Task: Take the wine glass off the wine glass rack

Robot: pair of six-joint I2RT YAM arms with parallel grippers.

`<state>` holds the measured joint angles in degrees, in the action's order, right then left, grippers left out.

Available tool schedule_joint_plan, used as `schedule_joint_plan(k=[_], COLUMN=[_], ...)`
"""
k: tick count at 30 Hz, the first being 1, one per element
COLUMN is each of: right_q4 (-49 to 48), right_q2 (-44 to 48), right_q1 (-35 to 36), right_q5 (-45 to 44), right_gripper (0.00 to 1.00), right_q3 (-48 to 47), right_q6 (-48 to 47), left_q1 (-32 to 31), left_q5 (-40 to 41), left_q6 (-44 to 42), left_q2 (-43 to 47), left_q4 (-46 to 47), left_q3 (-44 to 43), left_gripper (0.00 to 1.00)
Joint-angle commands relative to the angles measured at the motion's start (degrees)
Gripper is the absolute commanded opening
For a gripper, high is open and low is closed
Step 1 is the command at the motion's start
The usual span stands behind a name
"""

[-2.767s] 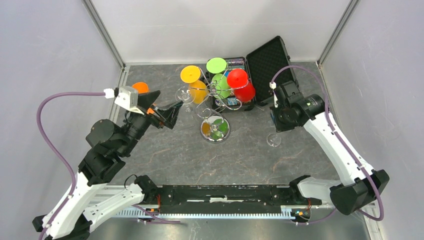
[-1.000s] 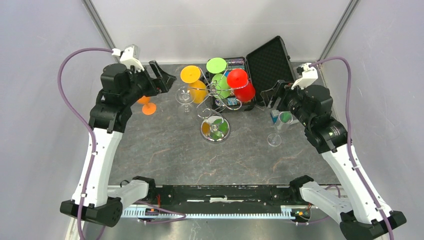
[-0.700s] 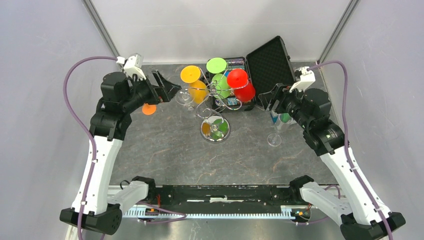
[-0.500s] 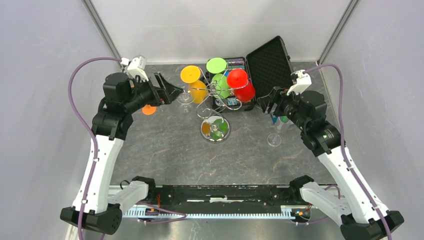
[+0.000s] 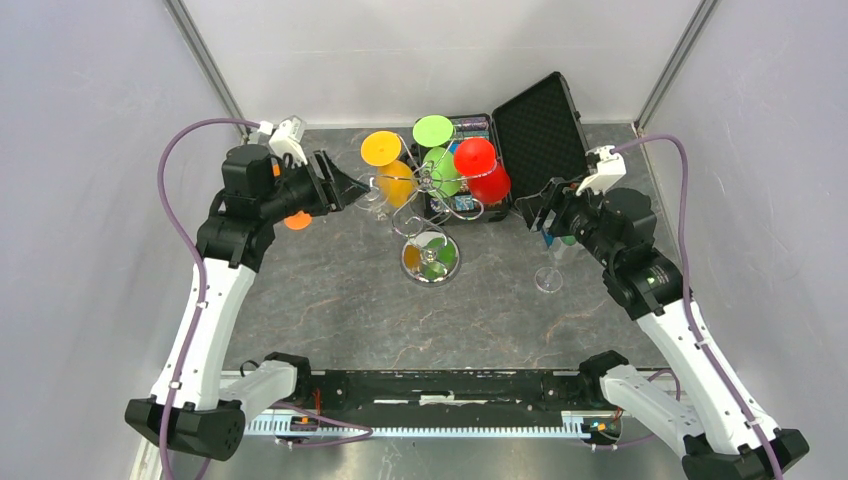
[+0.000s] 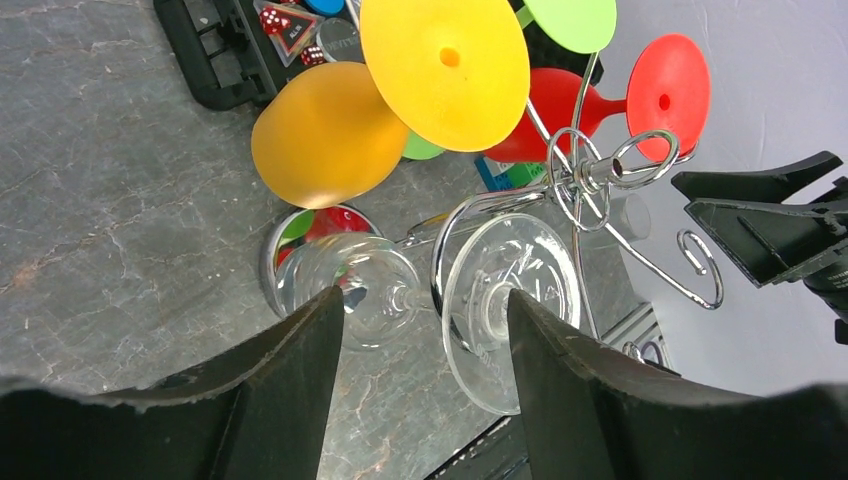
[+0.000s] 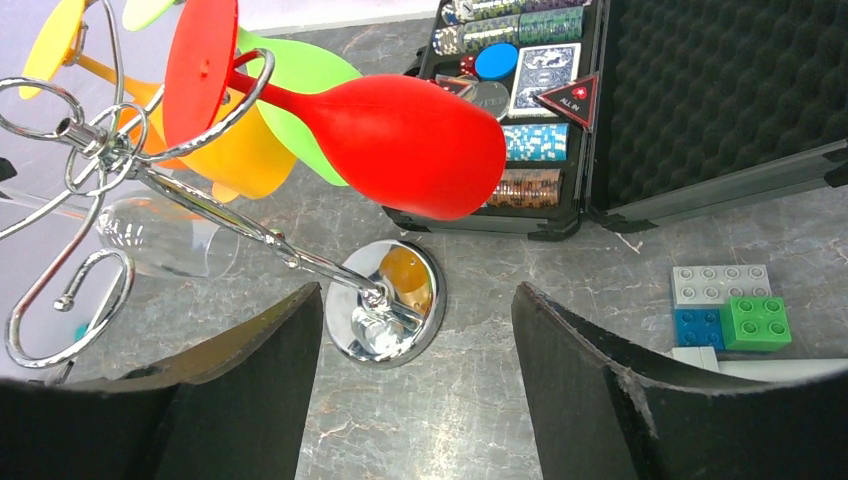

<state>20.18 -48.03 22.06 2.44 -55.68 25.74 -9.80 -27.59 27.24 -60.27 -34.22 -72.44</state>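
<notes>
From above, the left jaws half-hide the clear wine glass (image 5: pixel 374 203).

the left hand (image 6: pixel 422 305) is straddling the stem of the clear wine glass (image 6: pixel 355 285), spread wide to either side, with the yellow glass (image 6: pixel 330 135) crowding just beside and a curled arm of the wine glass rack (image 6: pixel 600 172) wrapping that stem. ahead of the wide-spread right hand (image 7: pixel 415 295), the red glass (image 7: pixel 400 130) and the black case (image 7: pixel 720 90) are standing in the way. bare tabletop (image 5: pixel 400 320) is lying free nearer the arm bases.
</notes>
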Motion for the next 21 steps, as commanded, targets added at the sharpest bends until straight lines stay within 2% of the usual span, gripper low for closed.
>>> schedule_joint_plan(k=[1,8,21], right_q4=[-2.43,-2.96,-3.41], right_q2=[0.76,0.85,1.45], right_q1=[-0.09,-0.18,-0.13], right_q5=[-0.15,-0.15,-0.41], right_gripper=[0.73,0.73,0.73], right_q3=[1.0,1.75,2.59], right_q6=[0.81,1.29,1.77], left_q1=[0.31,0.31,0.31], left_q5=[-1.83,-4.44,-3.1], left_q6=[1.52,1.76,3.89], left_q2=[1.28,1.84,3.62], left_q4=[0.78,0.48,0.29], left_q3=[0.84,1.69,1.6], left_gripper=[0.66,0.5,0.46])
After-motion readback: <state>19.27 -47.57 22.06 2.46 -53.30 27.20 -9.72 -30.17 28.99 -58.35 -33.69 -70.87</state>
